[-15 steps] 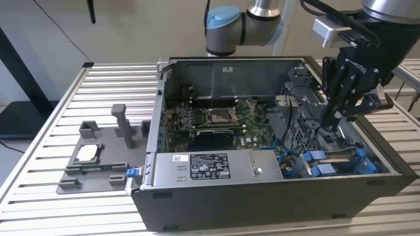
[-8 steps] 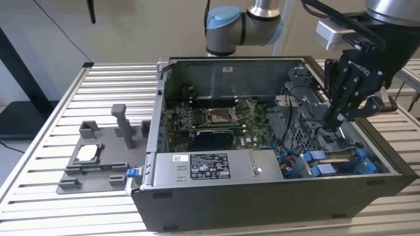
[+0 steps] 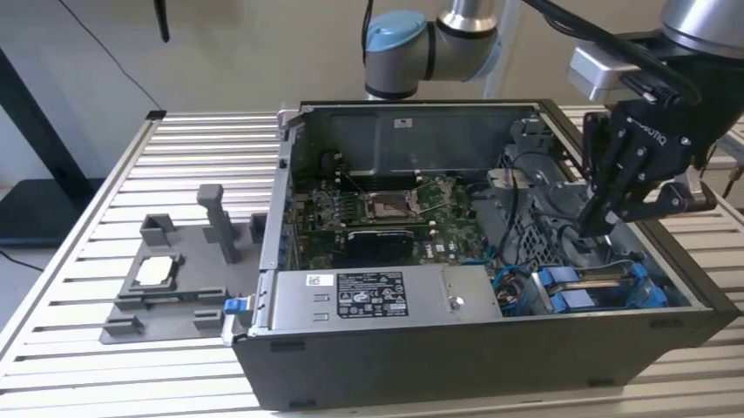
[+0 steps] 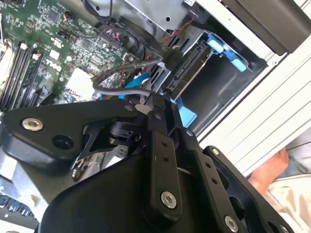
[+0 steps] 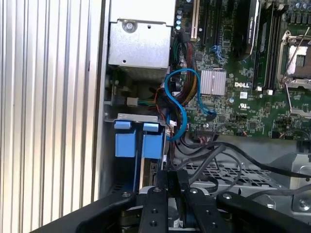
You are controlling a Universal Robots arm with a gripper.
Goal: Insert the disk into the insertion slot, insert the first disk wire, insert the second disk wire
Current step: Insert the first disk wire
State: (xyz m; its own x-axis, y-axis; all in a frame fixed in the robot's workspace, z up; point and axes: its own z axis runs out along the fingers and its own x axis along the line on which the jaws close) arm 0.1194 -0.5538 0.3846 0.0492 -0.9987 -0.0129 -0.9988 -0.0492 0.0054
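1. Pinching the grey disk wire point(image 4: 121, 91) with the gripper point(image 4: 153, 102), fingers pressed together on it, likely for steering its end toward the disk point(image 4: 187, 70).
2. Working just beside the insertion slot point(image 4: 216, 92), with the disk seemingly seated between its blue clips point(image 4: 227, 52).
3. Reaching steeply down into the computer case point(image 3: 465, 348) at the exterior view's right, fingers pointing toward the case floor.
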